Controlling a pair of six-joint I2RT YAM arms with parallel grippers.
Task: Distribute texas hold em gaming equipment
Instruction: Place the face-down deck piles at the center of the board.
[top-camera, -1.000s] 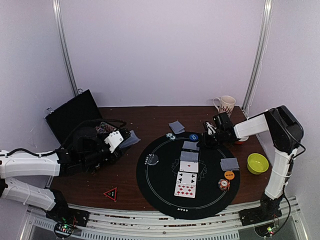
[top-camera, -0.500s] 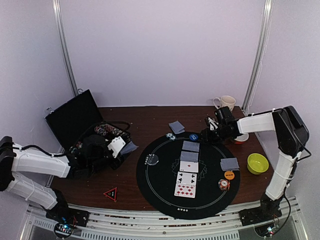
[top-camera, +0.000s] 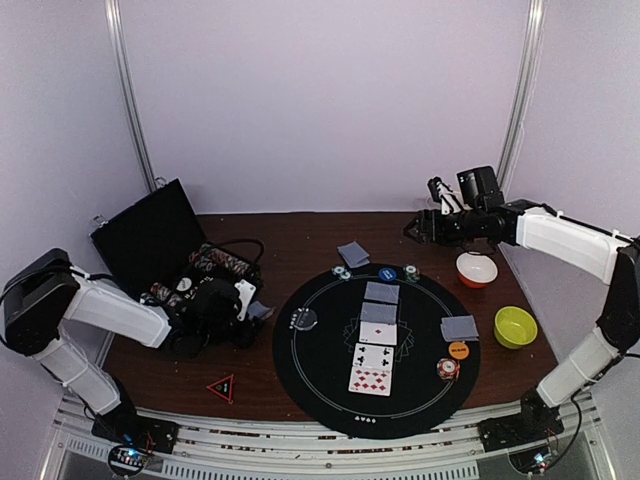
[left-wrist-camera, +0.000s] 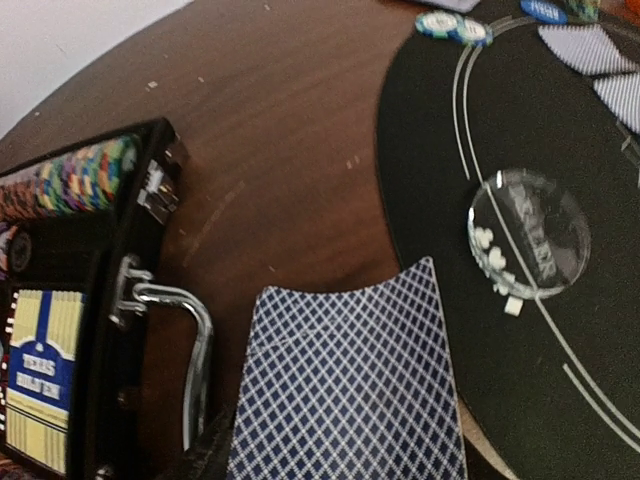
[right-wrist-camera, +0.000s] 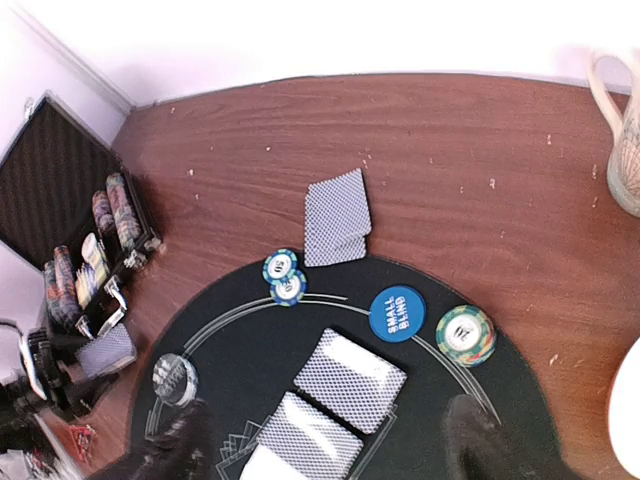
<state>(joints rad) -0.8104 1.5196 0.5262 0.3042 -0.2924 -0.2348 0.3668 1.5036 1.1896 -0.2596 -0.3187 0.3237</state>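
Observation:
My left gripper (top-camera: 240, 305) sits low beside the open case, shut on a bowed stack of blue-backed playing cards (left-wrist-camera: 350, 385) that hides its jaws. My right gripper (right-wrist-camera: 330, 440) hangs open and empty above the mat's far edge, seen by the back wall in the top view (top-camera: 418, 228). Below it lie a green stripe-edged chip stack (right-wrist-camera: 465, 335), the blue small-blind button (right-wrist-camera: 397, 313), two blue chips (right-wrist-camera: 284, 277) and a pair of face-down cards (right-wrist-camera: 337, 215). A clear button (left-wrist-camera: 528, 232) rests on the black mat (top-camera: 320, 370). Face-up cards (top-camera: 375, 370) lie at the centre.
The open black case (top-camera: 150, 235) with rows of chips (left-wrist-camera: 70, 180) stands at the left. An orange bowl (top-camera: 476, 268) and a green bowl (top-camera: 515, 327) sit at the right, a mug (right-wrist-camera: 625, 130) behind. A red triangle (top-camera: 222, 387) lies near the front.
My right gripper opened, left the green chip stack on the mat's far edge, and rose back toward the wall. My left gripper lowered with its cards beside the case.

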